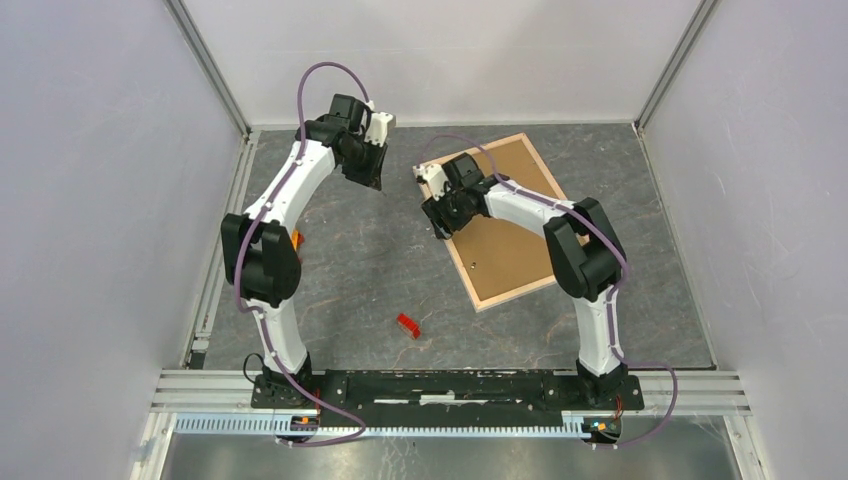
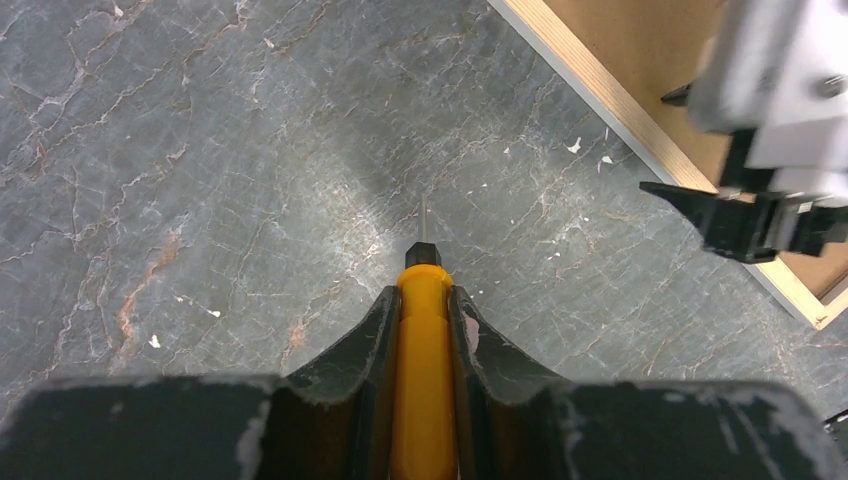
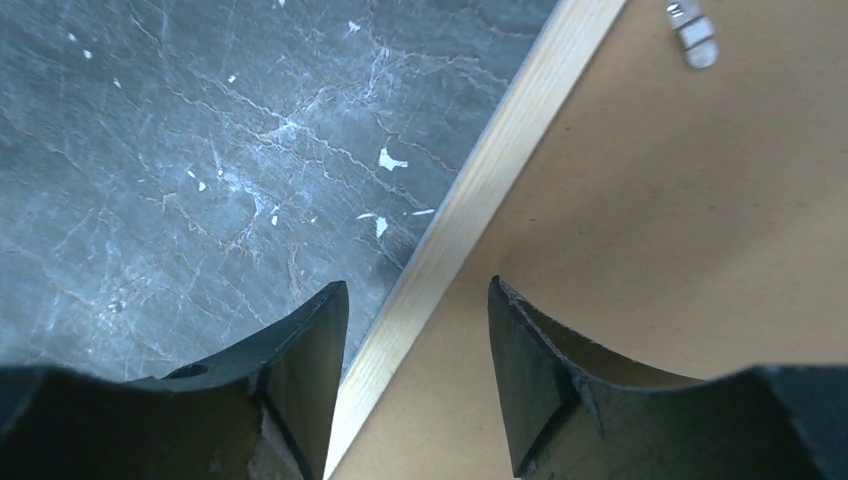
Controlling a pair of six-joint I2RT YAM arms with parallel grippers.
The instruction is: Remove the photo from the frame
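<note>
Your frame [image 1: 521, 293] lies face down on the tabletop [image 1: 380, 260], right of centre, brown backing board [image 1: 505, 240] up. The photo is out of sight, presumably under that board, so you're at the opening-the-back step. Left claw [image 2: 423, 295] pinches an orange screwdriver [image 2: 424, 360], tip over bare stone near the frame. Right claw [image 3: 415, 283] is spread, straddling the pale wood edge. Next, I'd say: steady that edge, bring the blade to a metal tab [image 3: 692, 30], lever gently.
</note>
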